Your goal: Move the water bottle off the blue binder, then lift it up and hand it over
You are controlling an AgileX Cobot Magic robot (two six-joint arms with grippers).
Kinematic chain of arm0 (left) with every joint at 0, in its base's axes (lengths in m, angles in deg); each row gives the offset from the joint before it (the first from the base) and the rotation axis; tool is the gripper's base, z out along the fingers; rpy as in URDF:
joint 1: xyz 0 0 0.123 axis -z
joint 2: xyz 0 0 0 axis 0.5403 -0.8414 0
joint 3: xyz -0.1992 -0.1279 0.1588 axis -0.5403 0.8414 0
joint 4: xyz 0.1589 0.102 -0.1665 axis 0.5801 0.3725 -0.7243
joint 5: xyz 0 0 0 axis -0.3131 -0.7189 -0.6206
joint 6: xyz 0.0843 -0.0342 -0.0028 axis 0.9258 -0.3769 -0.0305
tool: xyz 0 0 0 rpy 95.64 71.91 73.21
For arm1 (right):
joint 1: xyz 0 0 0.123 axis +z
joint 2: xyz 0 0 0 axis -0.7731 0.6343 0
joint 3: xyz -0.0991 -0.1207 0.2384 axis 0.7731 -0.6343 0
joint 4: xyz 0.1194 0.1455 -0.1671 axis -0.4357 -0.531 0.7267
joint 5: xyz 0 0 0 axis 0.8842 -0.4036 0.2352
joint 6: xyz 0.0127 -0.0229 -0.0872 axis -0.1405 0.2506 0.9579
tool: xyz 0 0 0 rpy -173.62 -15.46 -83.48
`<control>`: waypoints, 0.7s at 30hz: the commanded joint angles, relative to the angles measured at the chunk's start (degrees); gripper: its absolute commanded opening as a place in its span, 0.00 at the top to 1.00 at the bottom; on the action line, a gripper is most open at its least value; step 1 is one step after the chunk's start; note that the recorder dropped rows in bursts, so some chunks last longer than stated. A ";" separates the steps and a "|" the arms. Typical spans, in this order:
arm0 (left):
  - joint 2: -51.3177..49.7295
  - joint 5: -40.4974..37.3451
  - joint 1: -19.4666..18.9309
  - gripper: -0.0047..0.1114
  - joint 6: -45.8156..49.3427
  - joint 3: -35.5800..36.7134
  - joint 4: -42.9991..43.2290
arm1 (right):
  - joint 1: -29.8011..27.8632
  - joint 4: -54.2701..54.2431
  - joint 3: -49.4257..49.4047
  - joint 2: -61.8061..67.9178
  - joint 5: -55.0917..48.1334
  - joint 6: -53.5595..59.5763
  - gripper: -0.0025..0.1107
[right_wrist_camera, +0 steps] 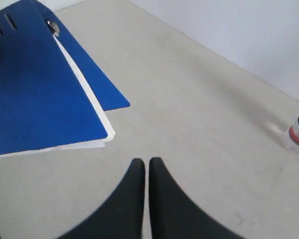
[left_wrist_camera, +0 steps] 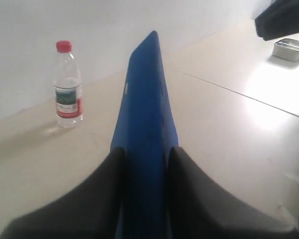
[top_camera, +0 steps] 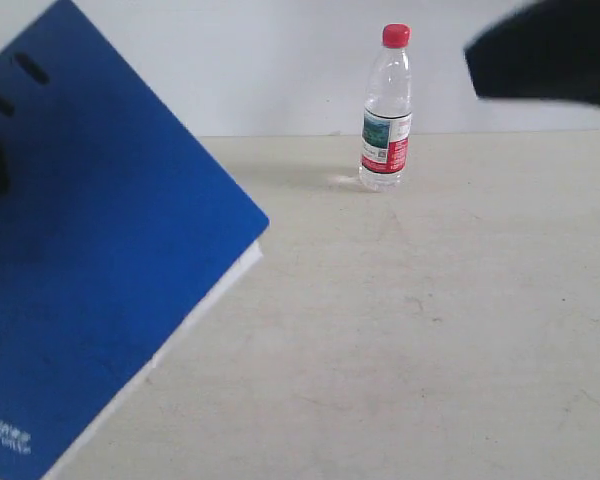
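Plainly upright, clear, red-capped water bottle (top_camera: 386, 115)

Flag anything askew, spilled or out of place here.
The blue binder is askew: the left tool pinches its edge and holds it raised at a slant, its covers gaping apart around the white pages. The water bottle stands upright on the table, apart from it. Nothing looks spilled.

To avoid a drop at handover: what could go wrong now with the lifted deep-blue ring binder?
The left gripper pinches the flat deep-blue ring binder by one edge only; tilted, with its covers gaping, it may slip.
The right gripper is shut; it must open before receiving.
A swing could topple the upright red-capped clear plastic bottle.
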 commanded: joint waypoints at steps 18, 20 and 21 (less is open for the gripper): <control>1.42 6.79 -0.07 0.92 0.90 11.23 -3.11 | 0.28 -9.63 -33.65 -5.22 34.87 4.27 0.98; 1.42 6.81 -0.07 0.92 0.90 11.23 -2.88 | 0.28 -8.91 -33.65 -1.96 46.70 7.88 0.98; 1.42 6.81 -0.07 0.92 0.75 11.23 -2.72 | 0.28 -8.74 -33.65 -0.38 51.80 11.27 0.98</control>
